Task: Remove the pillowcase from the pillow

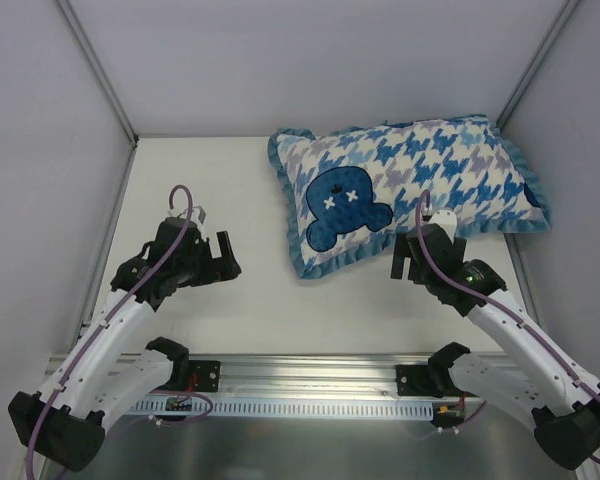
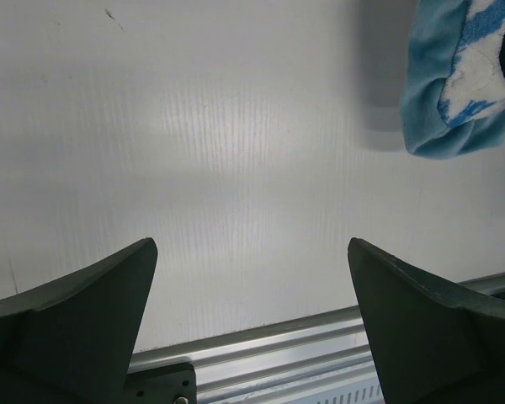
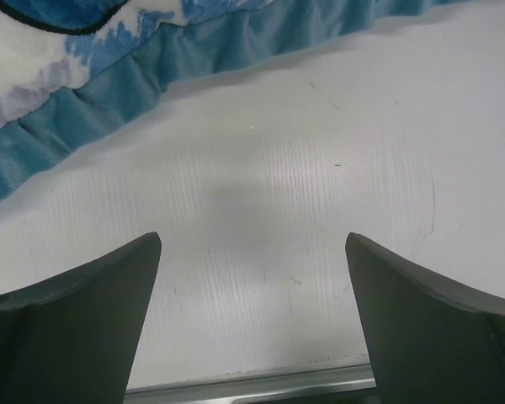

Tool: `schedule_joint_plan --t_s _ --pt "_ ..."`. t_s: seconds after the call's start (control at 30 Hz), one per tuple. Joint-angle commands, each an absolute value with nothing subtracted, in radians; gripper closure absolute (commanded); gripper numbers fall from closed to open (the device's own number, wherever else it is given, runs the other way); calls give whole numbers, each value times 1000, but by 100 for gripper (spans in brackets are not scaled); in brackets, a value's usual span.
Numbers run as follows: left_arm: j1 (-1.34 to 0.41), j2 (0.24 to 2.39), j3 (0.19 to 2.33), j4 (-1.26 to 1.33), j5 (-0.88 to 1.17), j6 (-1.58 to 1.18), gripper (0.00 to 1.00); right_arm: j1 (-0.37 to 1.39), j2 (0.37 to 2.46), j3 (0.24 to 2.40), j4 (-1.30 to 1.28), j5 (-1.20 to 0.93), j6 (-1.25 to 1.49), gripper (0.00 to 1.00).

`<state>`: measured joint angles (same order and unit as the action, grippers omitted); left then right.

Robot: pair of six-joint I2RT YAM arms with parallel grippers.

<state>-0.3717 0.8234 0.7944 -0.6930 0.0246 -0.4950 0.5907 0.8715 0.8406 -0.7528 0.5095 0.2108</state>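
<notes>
- Sitting on the table's [image 1: 200, 180] far right: pillowcase [image 1: 410, 190], stuffed plump, bear face up. Pillow itself not visible.
- Left gripper [image 2: 252, 246]: jaws wide, holding nothing, over bare table, well left of the teal frill corner.
- Right gripper [image 3: 252, 244]: jaws wide, holding nothing, just beside the near frilled edge, not touching.

Open table [image 1: 220, 180] stretches left of the pillowcase [image 1: 420, 175], which fills the far right corner beside the side wall [image 1: 580, 90].

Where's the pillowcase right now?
Top view: the pillowcase lies far right on the table, its near frill just ahead of the open jaws of the right arm.
</notes>
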Motion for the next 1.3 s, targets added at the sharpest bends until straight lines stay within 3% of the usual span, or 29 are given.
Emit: schedule_joint_plan --t_s 0.0,0.4,0.73,1.03,1.27 --pt "-368 841 810 -684 54 -469 1 592 882 862 -744 502 221 4" --pt "-400 958 834 -678 146 -486 1 592 850 827 -715 465 209 4" --pt "-707 1304 1041 -537 60 -557 1 592 784 822 -759 518 210 4" --pt "-683 1451 997 -158 67 -715 1 592 750 851 -810 525 199 4" --pt "-629 1595 932 146 196 -842 1 592 710 838 -836 506 204 4"
